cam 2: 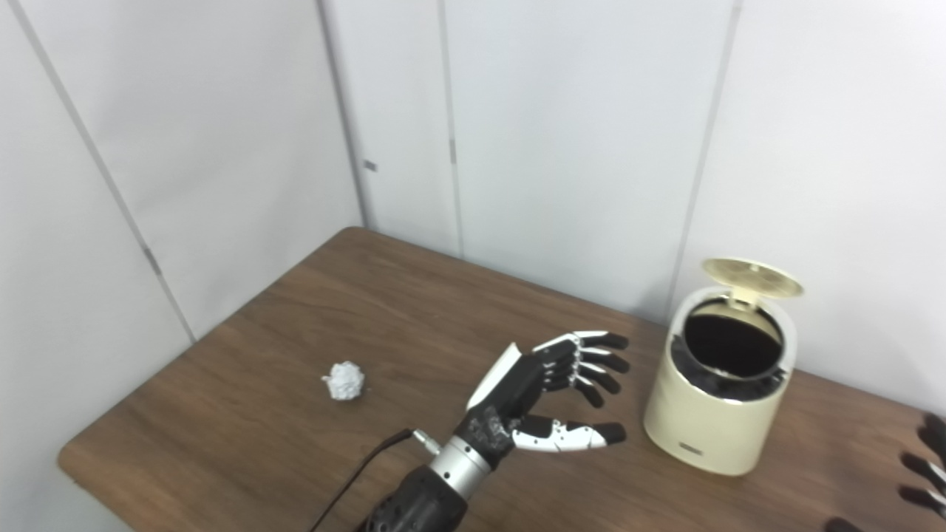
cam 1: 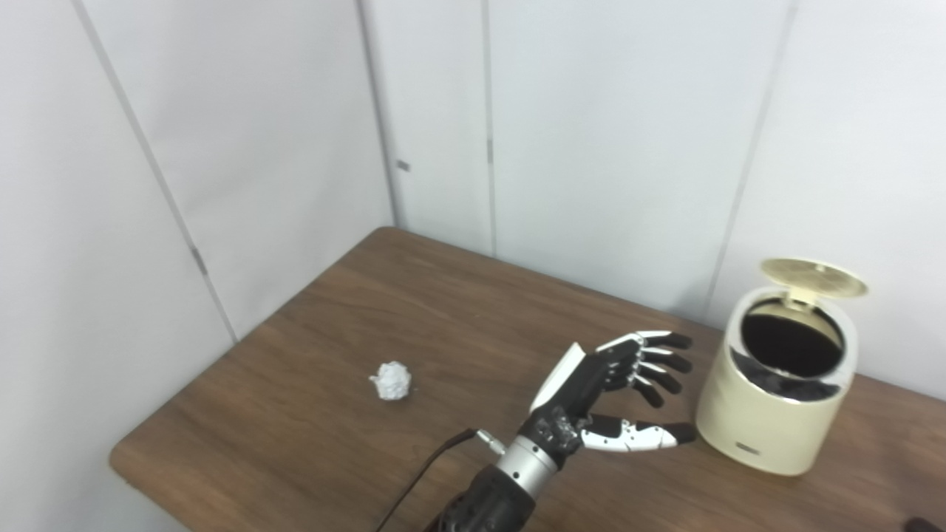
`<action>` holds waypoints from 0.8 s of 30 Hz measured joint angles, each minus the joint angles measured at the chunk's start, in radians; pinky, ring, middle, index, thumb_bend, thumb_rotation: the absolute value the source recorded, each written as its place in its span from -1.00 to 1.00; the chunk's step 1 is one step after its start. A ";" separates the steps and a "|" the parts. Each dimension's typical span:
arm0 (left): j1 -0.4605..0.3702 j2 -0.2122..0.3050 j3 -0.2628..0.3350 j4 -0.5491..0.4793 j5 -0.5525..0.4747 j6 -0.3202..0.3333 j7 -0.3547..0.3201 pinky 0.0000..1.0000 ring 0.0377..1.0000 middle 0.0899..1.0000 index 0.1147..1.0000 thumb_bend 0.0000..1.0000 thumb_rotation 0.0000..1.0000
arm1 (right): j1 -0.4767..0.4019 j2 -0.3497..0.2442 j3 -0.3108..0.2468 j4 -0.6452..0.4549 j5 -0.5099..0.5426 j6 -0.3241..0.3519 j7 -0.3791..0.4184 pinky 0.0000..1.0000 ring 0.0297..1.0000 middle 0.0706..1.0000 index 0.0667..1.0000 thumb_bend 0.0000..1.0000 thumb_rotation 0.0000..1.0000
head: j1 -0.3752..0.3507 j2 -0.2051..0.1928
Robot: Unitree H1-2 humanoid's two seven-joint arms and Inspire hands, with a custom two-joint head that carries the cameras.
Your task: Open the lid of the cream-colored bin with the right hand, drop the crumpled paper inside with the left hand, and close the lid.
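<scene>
A crumpled white paper ball (cam 1: 392, 380) lies on the brown table (cam 1: 355, 295), toward its left side. The cream-colored bin (cam 1: 768, 417) stands at the right near the wall, with its round lid (cam 1: 813, 277) tipped up and back and the dark inside showing. My left hand (cam 1: 613, 391) hovers open between the two, its fingers and thumb spread and pointing at the bin, a short gap from the bin's wall. It holds nothing. Only the dark fingertips of my right hand (cam 2: 924, 465) show at the right edge, spread apart and empty.
White panelled walls (cam 1: 591, 148) close the table in at the back and left. A black cable (cam 1: 429, 465) runs along my left forearm. The table's front-left corner (cam 1: 122, 458) is rounded and well away from the paper.
</scene>
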 measured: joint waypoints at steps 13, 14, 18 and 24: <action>0.017 0.345 0.073 -0.350 0.584 0.328 -0.185 -0.04 0.19 0.33 0.37 0.52 -0.95 | -0.001 0.001 0.005 -0.033 -0.013 0.033 0.013 0.43 0.70 0.87 0.88 0.91 0.35 | -0.029 -0.005; 0.021 0.372 0.086 -0.358 0.610 0.346 -0.211 -0.06 0.17 0.31 0.35 0.54 -0.98 | -0.001 0.000 0.005 -0.033 -0.017 0.033 0.013 0.44 0.70 0.87 0.88 0.91 0.35 | -0.029 -0.005; 0.040 0.496 0.133 -0.393 0.692 0.417 -0.353 -0.05 0.16 0.27 0.33 0.60 -0.96 | -0.001 0.000 0.005 -0.034 -0.033 0.032 0.013 0.42 0.69 0.88 0.91 0.85 0.37 | -0.032 -0.003; 0.075 0.610 0.178 -0.402 0.812 0.446 -0.455 -0.06 0.15 0.28 0.31 0.79 -0.84 | -0.006 -0.001 0.012 -0.028 -0.044 0.025 0.013 0.44 0.70 0.89 0.92 0.81 0.38 | -0.035 0.002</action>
